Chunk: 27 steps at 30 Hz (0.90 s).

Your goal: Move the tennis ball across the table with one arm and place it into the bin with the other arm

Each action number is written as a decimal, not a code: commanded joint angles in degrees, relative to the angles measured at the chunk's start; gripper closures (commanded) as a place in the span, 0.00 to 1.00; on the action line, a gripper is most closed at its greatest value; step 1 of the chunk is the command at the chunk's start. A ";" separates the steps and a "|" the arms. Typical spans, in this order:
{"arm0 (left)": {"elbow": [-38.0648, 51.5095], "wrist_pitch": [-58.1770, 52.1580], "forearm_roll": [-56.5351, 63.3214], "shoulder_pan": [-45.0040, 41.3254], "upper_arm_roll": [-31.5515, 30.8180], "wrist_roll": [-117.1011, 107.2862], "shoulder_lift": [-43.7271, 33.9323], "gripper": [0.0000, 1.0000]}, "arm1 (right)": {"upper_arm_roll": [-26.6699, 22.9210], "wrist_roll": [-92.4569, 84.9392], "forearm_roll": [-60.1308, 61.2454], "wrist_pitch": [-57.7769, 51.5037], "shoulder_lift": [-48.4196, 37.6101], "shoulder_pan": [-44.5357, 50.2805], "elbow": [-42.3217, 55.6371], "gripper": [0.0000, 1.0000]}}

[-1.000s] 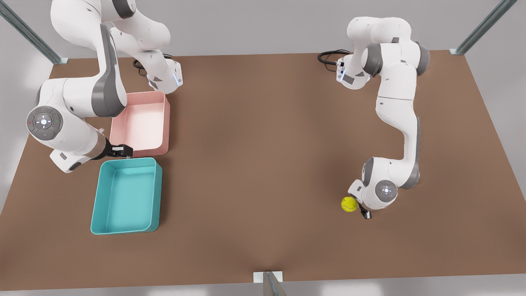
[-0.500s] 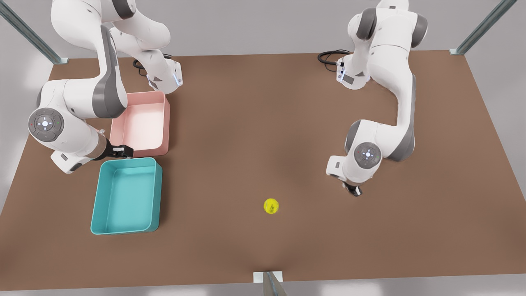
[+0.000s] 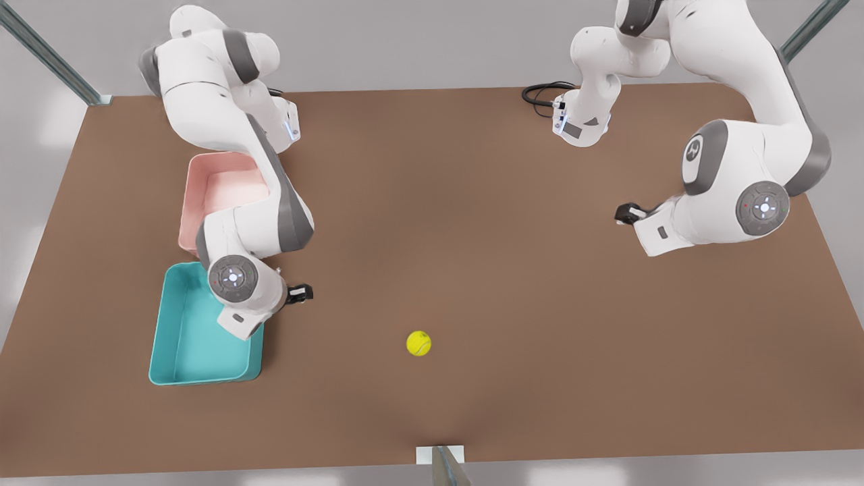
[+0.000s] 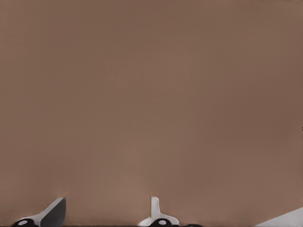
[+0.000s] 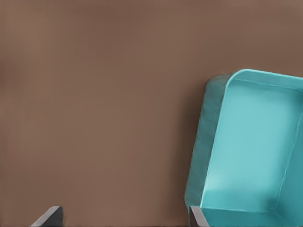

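Alone at six o'clock, the fuzzy yellow-green tennis ball [image 3: 418, 343] looks light and roll-prone, best pinched across its middle; the right gripper [image 3: 299, 293] spreads empty beside the teal plastic bin [image 3: 162, 337], the left gripper [image 3: 626, 214] likewise parted.

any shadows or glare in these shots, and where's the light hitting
Front view: soft, even light; faint diffuse shadows under the tennis ball and beside the teal bin, no hard glare on the table. Right wrist view: a pale sheen on the teal bin's floor. Left wrist view: flat, evenly lit brown table.

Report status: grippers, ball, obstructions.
Right gripper open beside teal bin. Left gripper open, far side of table. Tennis ball loose mid-table. Path unobstructed.
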 commanded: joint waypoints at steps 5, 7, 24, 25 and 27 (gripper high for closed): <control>-0.17 -4.06 -0.51 0.09 -0.29 -31.25 2.21 0.00 | 0.43 17.61 2.30 41.39 13.76 6.93 3.25 0.00; -0.26 -4.06 -0.51 0.09 -0.29 -31.25 2.82 0.00 | 0.43 17.61 2.13 46.84 16.13 8.34 4.13 0.00; -0.26 -4.85 -0.51 -0.17 -0.29 -31.34 3.96 0.00 | 0.34 16.64 1.60 69.97 29.32 13.88 11.51 0.00; -0.18 -4.85 -0.51 -0.17 -0.29 -31.34 3.96 0.00 | 0.25 16.64 1.51 69.97 29.32 13.88 11.43 0.00; -0.26 -4.85 -0.51 -0.17 -0.29 -31.34 4.05 0.00 | 0.43 17.52 1.60 69.79 28.09 14.05 8.62 0.00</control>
